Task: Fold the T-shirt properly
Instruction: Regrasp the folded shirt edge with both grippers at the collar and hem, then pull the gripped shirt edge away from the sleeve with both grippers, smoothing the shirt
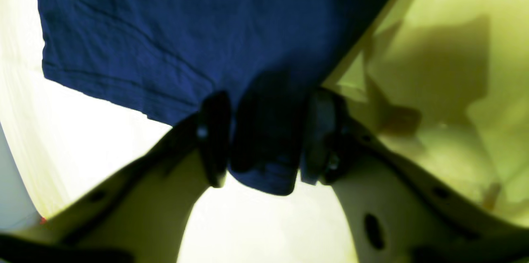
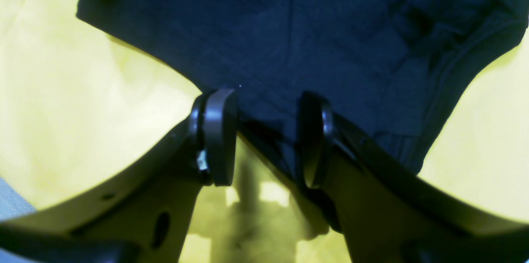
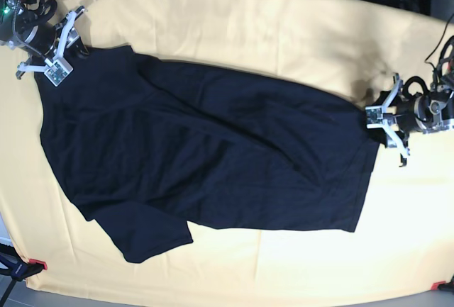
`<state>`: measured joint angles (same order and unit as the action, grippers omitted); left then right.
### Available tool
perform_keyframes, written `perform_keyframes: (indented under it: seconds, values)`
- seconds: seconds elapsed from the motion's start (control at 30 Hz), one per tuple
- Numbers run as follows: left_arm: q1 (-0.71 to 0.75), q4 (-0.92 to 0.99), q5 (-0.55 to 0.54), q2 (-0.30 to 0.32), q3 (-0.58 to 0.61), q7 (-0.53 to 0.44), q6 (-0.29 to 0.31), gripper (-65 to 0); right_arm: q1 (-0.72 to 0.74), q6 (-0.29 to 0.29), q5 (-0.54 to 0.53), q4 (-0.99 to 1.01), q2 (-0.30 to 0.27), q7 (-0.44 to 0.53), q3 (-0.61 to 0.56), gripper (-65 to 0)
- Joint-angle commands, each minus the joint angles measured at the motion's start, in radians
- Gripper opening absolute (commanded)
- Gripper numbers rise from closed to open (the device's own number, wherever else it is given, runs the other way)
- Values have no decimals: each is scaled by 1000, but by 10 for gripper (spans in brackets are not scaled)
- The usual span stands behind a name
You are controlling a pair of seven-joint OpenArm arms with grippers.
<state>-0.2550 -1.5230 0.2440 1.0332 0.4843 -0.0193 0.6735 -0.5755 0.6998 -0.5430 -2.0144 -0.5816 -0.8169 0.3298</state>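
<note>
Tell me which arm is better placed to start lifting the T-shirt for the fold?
Probably left: the left gripper already has the T-shirt hem bunched between its fingers. The right gripper only straddles an edge.

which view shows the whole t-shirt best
The base view: the T-shirt lies spread across the yellow cloth, outline visible end to end. The left wrist view shows only a hem corner between the left gripper pads. The right wrist view shows just a wrinkled edge at the right gripper.
</note>
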Motion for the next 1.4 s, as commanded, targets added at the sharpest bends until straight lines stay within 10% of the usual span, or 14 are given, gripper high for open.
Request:
perform_keyframes:
  seconds: [0.0,0.17,1.2,1.37]
  values:
    - [-20,-7,-9,21,-13,-10,-11,-441,2,-2,-11,-13,-17,16,10,-374]
    - [-20,-7,-9,5,-13,-3,10,-650,3,-2,-10,-13,-17,35,10,-374]
    - [-23,-8,-92,0,-13,19,19,-650,-23,-31,263,103,-18,179,-57,-303]
    - [-23,-8,-92,0,-13,19,19,-650,-23,-53,263,103,-18,179,-57,-418]
